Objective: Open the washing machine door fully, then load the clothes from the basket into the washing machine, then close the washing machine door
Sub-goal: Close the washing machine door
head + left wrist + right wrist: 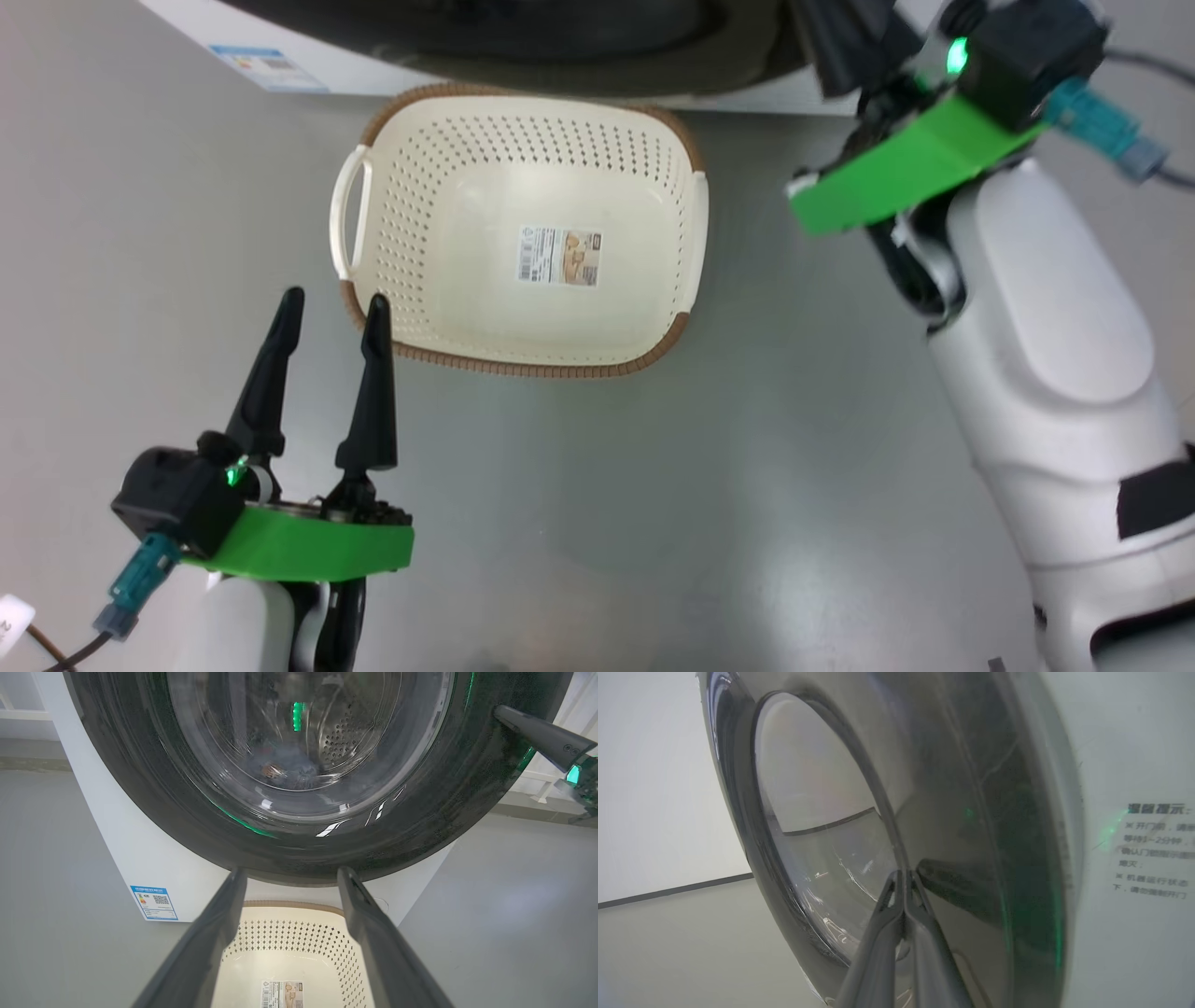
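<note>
The cream basket (420, 187) stands on the floor before the white washing machine (140, 849), holding nothing but its label sticker (558, 255). The washing machine door (303, 854) stands ajar at the machine's front. Through its glass, light-blue clothes (285, 767) lie in the steel drum. My left gripper (336, 299) hovers open at the basket's near left corner, nothing between its fingers. My right gripper (903, 872) is shut and empty, its tips against the door's black ring (971, 812). In the left wrist view the right gripper (499, 711) touches the ring's right side.
Grey floor lies bare around the basket (289, 947). A blue sticker (154, 902) marks the machine's lower left corner. My right forearm (1046, 308) rises along the right side of the head view. A warning label (1153, 851) sits on the machine's face beside the door.
</note>
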Robot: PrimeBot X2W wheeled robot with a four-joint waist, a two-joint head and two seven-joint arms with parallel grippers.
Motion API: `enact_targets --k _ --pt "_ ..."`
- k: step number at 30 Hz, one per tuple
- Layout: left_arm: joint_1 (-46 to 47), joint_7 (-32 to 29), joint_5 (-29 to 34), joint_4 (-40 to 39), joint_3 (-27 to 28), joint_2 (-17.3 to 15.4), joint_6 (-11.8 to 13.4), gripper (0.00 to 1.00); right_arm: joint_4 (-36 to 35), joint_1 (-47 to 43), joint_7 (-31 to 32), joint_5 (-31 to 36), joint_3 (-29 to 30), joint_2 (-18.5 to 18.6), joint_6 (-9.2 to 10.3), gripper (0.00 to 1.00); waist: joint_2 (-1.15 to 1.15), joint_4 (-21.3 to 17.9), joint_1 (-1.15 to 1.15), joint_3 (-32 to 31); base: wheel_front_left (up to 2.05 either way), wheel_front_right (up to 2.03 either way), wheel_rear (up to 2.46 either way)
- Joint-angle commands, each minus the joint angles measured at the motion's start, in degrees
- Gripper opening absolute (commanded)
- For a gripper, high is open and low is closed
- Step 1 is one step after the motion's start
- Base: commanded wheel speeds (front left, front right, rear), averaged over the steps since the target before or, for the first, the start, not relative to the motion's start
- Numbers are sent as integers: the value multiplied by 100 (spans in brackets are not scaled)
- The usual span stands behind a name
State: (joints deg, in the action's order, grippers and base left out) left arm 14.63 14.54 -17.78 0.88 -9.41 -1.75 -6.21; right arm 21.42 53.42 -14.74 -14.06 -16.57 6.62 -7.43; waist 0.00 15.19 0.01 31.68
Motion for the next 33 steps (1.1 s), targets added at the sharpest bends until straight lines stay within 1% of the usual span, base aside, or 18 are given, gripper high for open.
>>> enact_targets --k 1,6,8,14,20,25,27,33 --pt "113 46 -61 -159 142 -113 52 100 -64 256 -26 8 93 -196 -6 0 0 64 -1 183 0 0 0" --pt "199 46 -89 -154 101 -113 44 100 71 597 -26 47 354 -235 -6 0 0 86 -1 293 0 0 0" --pt "224 46 -95 -150 85 -113 39 100 134 704 -26 -51 503 -269 -6 0 0 100 -1 322 0 0 0" --pt "237 46 -105 -129 64 -113 32 100 220 974 -26 -55 682 -306 -6 0 0 84 -1 376 0 0 0" --pt "254 46 -110 -112 67 -113 14 100 316 1075 -26 38 742 -315 -6 0 0 74 -1 366 0 0 0" --pt "236 46 -106 -77 89 -113 -1 100 345 1039 -26 8 661 -328 -6 0 0 13 -1 292 0 0 0" --pt "220 46 -95 -43 128 -113 -12 100 368 896 -26 -93 463 -334 -6 0 0 -35 -1 203 0 0 0" --pt "143 46 -55 -13 216 -113 -24 100 370 423 -26 -348 109 -326 -6 0 0 -133 -1 -31 0 0 0"
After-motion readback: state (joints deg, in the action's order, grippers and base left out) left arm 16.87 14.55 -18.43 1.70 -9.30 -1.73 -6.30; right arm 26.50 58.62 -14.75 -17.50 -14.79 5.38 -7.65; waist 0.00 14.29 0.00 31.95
